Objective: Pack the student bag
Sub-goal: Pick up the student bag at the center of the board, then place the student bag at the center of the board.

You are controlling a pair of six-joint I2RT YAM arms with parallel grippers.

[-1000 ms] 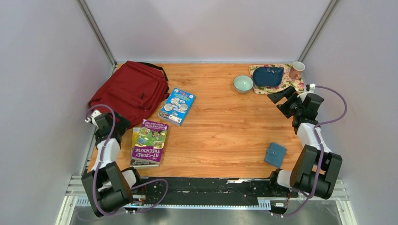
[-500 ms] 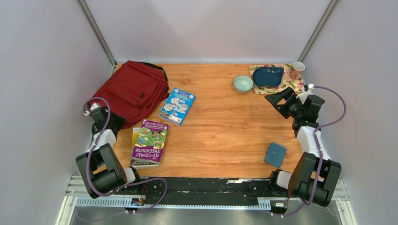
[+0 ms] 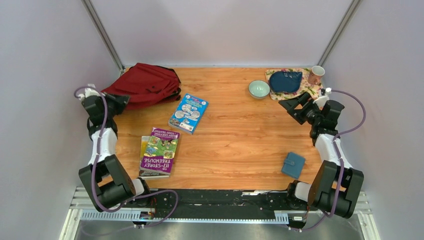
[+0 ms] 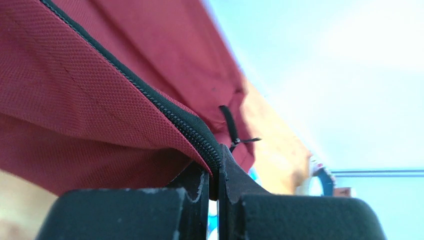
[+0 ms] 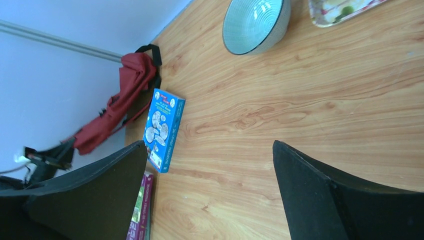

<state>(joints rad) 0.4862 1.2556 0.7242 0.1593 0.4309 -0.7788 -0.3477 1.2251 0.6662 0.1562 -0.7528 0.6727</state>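
Note:
The student bag, a dark red backpack with black zippers, lies bunched at the table's back left. Its near edge is lifted by my left gripper. In the left wrist view the left gripper is shut on the student bag, pinching the black zipper seam. A blue book lies just right of the bag. A purple book lies nearer me on top of another book. My right gripper hovers open at the right, holding nothing. The right wrist view looks between the open right gripper towards the blue book.
A pale green bowl sits at the back right beside a floral mat. On the mat are a dark blue plate and a pink mug. A small blue wallet lies near the right arm's base. Walls close in both sides.
My left gripper shut on the bag's near edge and pulled it up and back to the left, so the flat bag is now bunched. The right gripper stayed open and drifted slightly left.

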